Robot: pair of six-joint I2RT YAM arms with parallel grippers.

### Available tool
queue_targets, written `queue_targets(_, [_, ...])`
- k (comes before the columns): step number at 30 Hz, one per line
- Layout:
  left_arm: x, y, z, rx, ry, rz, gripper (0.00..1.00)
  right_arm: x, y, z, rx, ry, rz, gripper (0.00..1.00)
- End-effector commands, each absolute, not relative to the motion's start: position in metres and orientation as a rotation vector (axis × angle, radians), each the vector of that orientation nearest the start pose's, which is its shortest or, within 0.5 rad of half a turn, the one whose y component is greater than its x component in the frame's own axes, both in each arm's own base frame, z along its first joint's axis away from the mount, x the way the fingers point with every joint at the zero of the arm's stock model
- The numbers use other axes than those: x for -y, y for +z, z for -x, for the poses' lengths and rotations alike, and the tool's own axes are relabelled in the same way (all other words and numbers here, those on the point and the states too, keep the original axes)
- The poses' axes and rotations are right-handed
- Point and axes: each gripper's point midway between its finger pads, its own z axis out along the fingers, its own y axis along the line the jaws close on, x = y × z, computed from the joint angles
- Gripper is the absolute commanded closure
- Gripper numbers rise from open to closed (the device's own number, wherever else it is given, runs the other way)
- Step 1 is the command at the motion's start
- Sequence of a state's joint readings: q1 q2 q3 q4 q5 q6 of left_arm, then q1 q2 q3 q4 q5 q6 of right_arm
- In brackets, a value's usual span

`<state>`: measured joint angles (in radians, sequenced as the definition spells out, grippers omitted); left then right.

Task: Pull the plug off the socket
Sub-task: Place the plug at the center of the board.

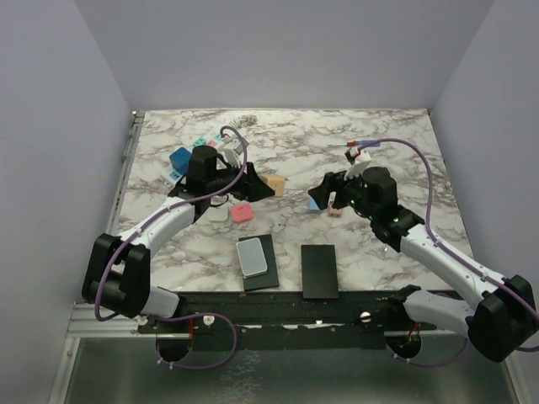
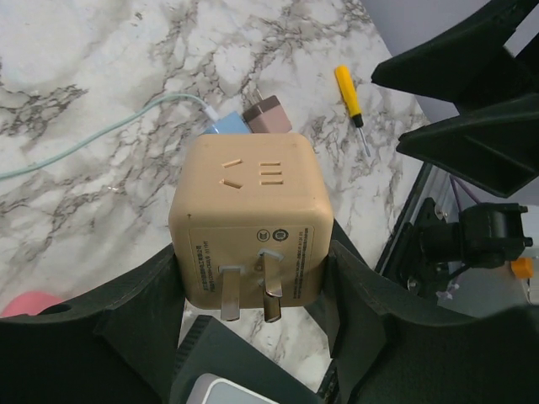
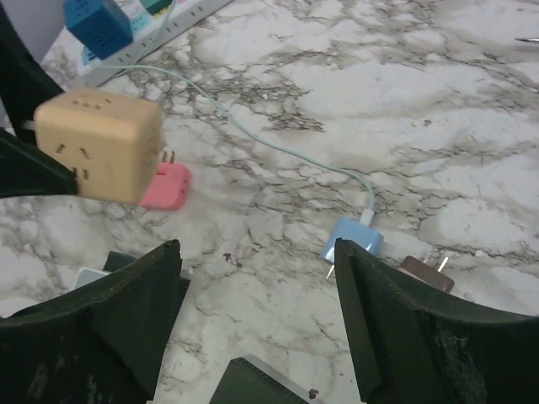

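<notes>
left fingers [image 2: 126, 328] around tan plug [image 2: 248, 223]

yellow screwdriver [image 2: 351, 105] | pink adapter [image 3: 168, 187] | light-blue charger [image 3: 354, 244] | marble table [image 3: 438, 109]

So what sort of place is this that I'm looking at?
Most likely a robot test bench, not a home: a marble-patterned tabletop boxed in by plain lilac walls, a left arm and right arm bolted along its near edge, plus a power strip and tan plug cube.
</notes>
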<state>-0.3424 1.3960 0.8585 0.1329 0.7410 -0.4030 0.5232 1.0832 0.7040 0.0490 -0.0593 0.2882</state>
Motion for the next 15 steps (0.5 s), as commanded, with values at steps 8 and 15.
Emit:
queue_targets(8, [0.312,0.137,-0.286,-2.196,-1.299,-0.491,1.00,-0.213,0.186,-0.301,-2.012,0.692,0.223,0.23])
queue_targets(15, [0.328,0.120,-0.294,-2.246,-1.282,-0.373,1.00,-0.205,0.180,-0.299,-2.017,0.662,0.184,0.24])
